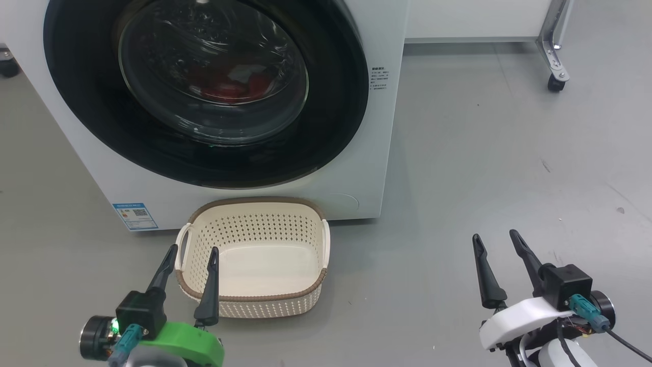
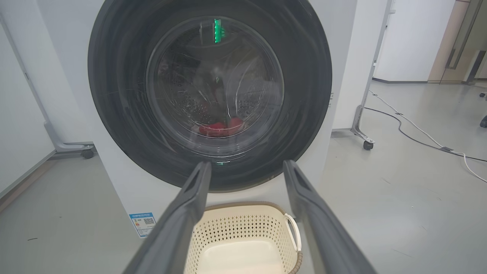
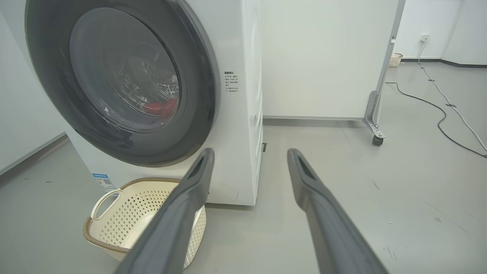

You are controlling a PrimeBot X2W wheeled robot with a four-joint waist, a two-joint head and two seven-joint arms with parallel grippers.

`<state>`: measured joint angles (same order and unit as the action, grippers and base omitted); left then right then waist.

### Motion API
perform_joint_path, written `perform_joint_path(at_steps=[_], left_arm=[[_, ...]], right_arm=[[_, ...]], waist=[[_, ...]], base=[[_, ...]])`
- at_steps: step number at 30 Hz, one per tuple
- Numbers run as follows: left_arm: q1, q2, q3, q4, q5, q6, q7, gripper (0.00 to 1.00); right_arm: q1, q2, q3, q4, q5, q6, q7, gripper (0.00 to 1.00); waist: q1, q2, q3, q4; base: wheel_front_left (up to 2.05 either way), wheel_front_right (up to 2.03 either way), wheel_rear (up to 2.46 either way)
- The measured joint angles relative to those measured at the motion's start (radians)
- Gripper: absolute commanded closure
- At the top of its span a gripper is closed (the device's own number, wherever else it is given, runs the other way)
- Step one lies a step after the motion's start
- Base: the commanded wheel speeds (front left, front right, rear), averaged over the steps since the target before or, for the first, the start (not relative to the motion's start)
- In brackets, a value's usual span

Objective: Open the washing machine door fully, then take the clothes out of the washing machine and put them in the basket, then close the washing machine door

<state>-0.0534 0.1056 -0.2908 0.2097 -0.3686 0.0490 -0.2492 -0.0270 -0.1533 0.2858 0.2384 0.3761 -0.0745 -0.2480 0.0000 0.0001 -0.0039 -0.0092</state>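
Head view: the washing machine door [image 1: 76,102] is sitting shut, clothes [image 1: 229,89] behind it, basket [image 1: 254,201] empty below it; left gripper [image 1: 194,248] and right gripper [image 1: 495,234] are gaping, empty. Left wrist view: facing the door. Right wrist view: aiming beside it. Step 1 seemingly pending: hooking the door's edge.

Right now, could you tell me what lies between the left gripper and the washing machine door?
The empty basket stands between them, plain in the head view.
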Motion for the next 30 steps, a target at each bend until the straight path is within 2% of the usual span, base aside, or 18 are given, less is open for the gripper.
perform_joint_path(at_steps=[24, 25, 26, 30], left_arm=[[0.0, -0.02, 0.025, 0.027, 0.0, 0.009, 0.0, 0.0], [0.0, -0.02, 0.025, 0.027, 0.0, 0.009, 0.0, 0.0], [0.0, -0.02, 0.026, 0.028, 0.001, 0.009, 0.0, 0.0], [0.0, -0.021, 0.026, 0.03, 0.001, 0.009, 0.0, 0.0]], right_arm=[[0.033, 0.027, -0.043, 0.0, -0.01, -0.009, 0.0, 0.0], [0.033, 0.028, -0.044, -0.001, -0.01, -0.009, 0.0, 0.61], [0.033, 0.029, -0.045, -0.001, -0.01, -0.008, 0.0, 1.0], [0.035, 0.033, -0.046, -0.001, -0.01, -0.006, 0.0, 1.0]], waist=[[0.0, 0.0, -0.001, 0.005], [0.0, 0.0, -0.001, 0.005], [0.0, 0.0, -0.001, 0.005], [0.0, 0.0, -0.001, 0.005]], base=[[0.0, 0.0, 0.0], [0.0, 0.0, 0.0], [0.0, 0.0, 0.0], [0.0, 0.0, 0.0]])
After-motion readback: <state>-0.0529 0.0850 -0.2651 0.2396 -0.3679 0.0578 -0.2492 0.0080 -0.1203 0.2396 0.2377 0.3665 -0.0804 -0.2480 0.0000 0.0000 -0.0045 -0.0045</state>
